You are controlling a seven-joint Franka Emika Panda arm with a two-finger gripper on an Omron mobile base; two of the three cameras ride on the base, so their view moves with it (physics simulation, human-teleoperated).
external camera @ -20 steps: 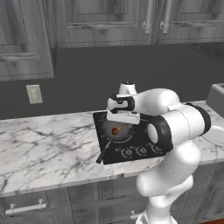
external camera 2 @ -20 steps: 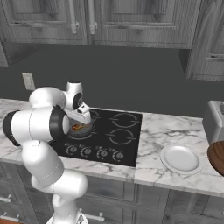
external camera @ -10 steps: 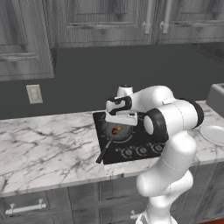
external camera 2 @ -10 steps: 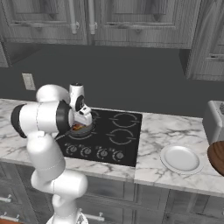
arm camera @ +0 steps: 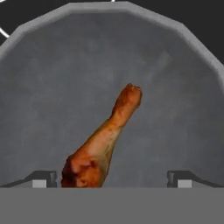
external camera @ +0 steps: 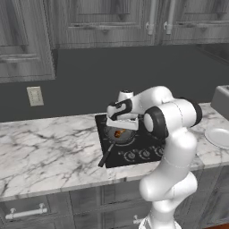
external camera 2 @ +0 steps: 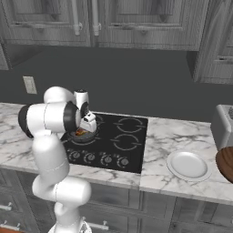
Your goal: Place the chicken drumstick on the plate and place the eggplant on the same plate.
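You see the arm rise from the base, bend at the elbow and reach left and forward over the black cooktop. The hand points down, and the gripper hangs just above the frying pan, which stands on the front left burner with its long dark handle running toward the counter edge.

In the hand view the two finger tips stand far apart, one at each lower corner, so the jaws are wide open and they hold nothing. The chicken drumstick lies on the grey floor of the pan between them, nearer to the left tip. Its thick end is at the bottom, beside that tip, and its thin end points up and a little to the right. You cannot tell from these views if the left tip touches the meat.

In the left base view the drumstick is only a small orange spot inside the pan, under the hand. In the right base view it is the same small orange spot below the gripper.

The plate lies on the marble counter to the right of the cooktop, well apart from the pan, and nothing lies on it. At the right edge you see a part of a round brown wooden board.

You can count one drumstick, one pan, one plate, one board and four burner rings.
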